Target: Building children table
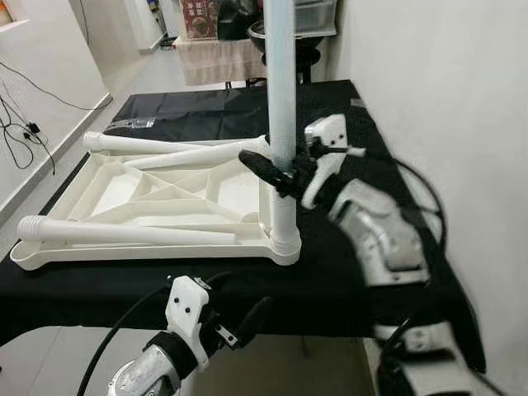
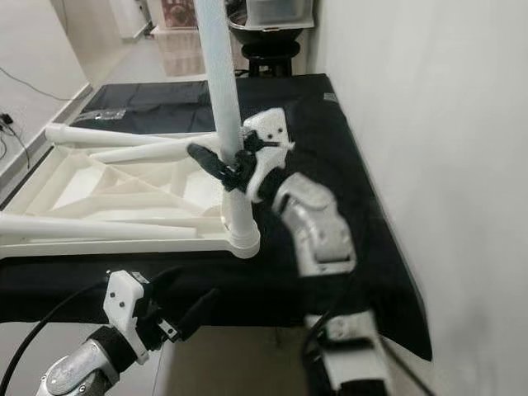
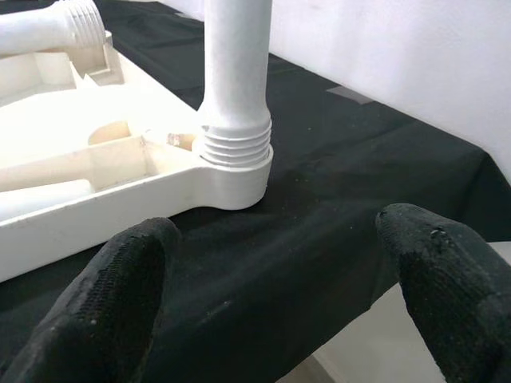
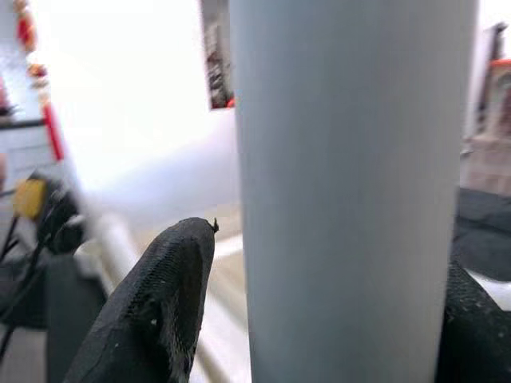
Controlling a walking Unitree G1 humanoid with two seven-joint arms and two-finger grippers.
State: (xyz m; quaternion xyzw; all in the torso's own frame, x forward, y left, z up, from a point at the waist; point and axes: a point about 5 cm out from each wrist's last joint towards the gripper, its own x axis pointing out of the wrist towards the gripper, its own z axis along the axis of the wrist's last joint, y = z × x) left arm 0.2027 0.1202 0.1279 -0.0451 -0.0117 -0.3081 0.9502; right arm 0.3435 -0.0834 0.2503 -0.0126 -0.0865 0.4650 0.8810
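Note:
A white children's table top (image 1: 148,252) lies upside down on a black-covered table (image 1: 346,280). One white leg (image 1: 282,99) stands upright in the socket at its near right corner, its threads showing at the base (image 3: 234,148). My right gripper (image 1: 276,169) is open around this leg partway up, one black finger (image 4: 152,307) on each side. Three more legs lie on the upturned top, one along the front (image 1: 124,231) and two at the back (image 1: 165,144). My left gripper (image 3: 271,271) hangs open at the table's front edge, apart from the socket.
A white wall (image 1: 462,82) runs close along the table's right side. Behind the table stand a cloth-draped shelf (image 1: 219,58) and a dark stool. Cables (image 1: 21,132) trail on the floor to the left. A strip of clear tape lies at the table's back.

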